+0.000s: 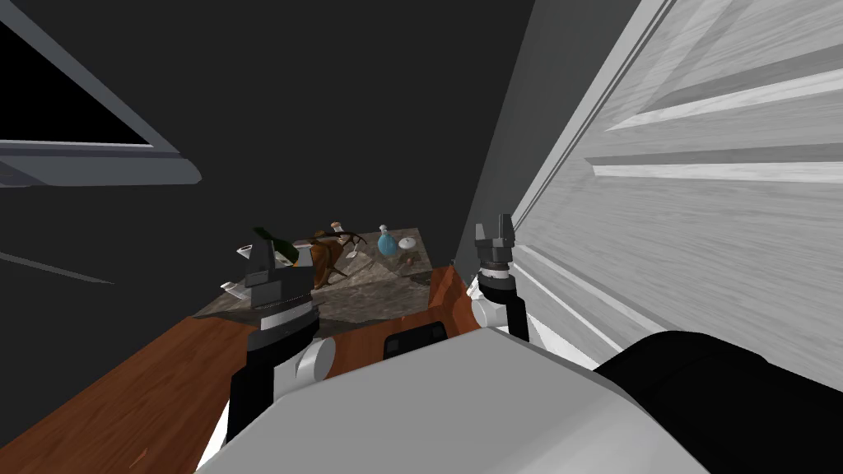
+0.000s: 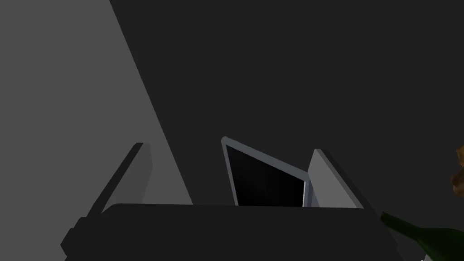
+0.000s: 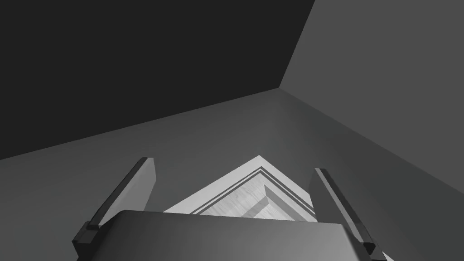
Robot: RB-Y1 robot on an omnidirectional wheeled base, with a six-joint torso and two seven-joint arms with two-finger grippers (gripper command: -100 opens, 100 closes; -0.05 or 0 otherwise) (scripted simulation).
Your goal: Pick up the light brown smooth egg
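Reddish-brown wood edges a mottled stone-look surface [image 1: 370,292] that carries a dark green bottle [image 1: 277,244], a brown antlered animal figurine [image 1: 328,253], a blue stoppered flask [image 1: 387,242] and a white rounded piece [image 1: 407,243]. Just beside that white piece, near the far right corner, sits what looks like the small brownish egg [image 1: 407,260] — too small to make out clearly. The left gripper [image 1: 263,248] hovers by the bottle, well apart from the egg, fingers apart — the right gripper [image 1: 496,230] is raised beside a white panelled door [image 1: 700,206], fingers likewise apart.
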